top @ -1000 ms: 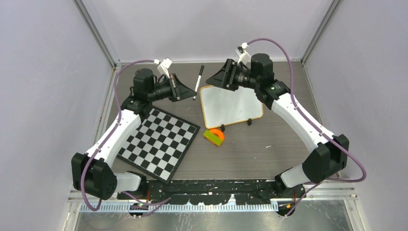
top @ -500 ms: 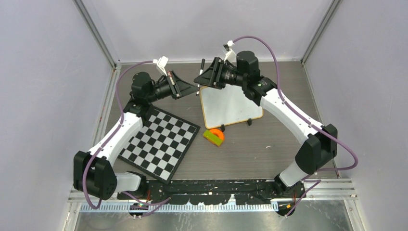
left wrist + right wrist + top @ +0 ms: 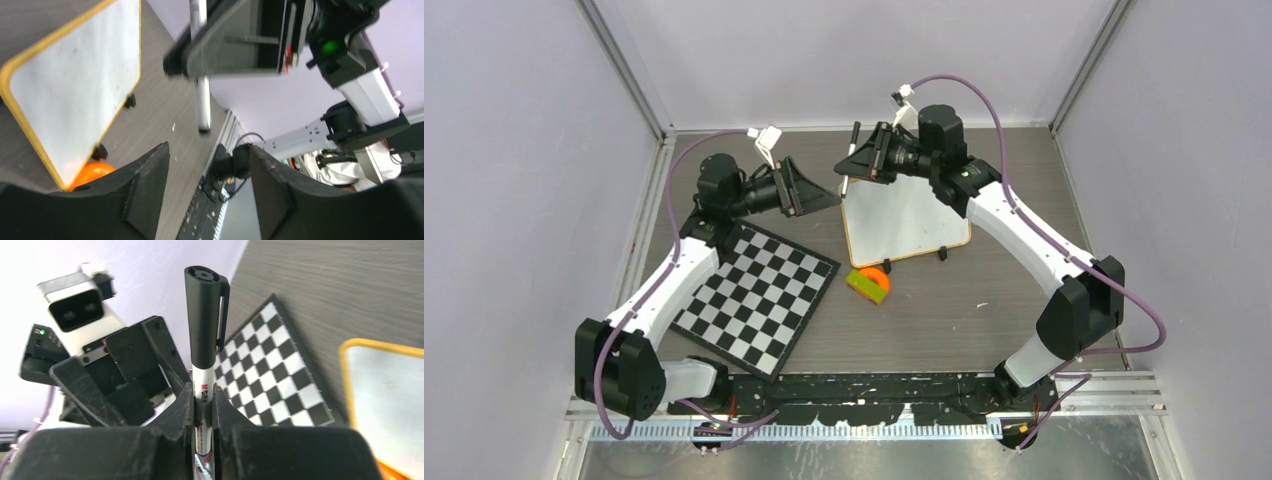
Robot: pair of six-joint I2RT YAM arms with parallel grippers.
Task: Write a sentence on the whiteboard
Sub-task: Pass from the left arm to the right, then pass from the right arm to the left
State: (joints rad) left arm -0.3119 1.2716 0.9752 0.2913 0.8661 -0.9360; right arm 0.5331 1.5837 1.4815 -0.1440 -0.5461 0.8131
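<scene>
Now capped marker [image 3: 206, 330] clamped between right jaws, near whiteboard [image 3: 904, 222] corner.

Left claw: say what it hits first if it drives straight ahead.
Most likely the marker held by the right claw, seen dead ahead of the open left claw; depth is unclear.

Overhead, light is bright and even; the dark wood-grain tabletop [image 3: 984, 300] is sharp, its shadows faint and soft; in the left wrist view the glossy white wood-framed whiteboard [image 3: 75, 85] is slightly soft and the black fingers [image 3: 145, 195] of the left gripper [image 3: 207, 150] are out of focus; in the right wrist view the pale lilac wall [image 3: 150, 270] blows out white at upper left, while the black-capped white marker pen [image 3: 205, 320] is crisp.
</scene>
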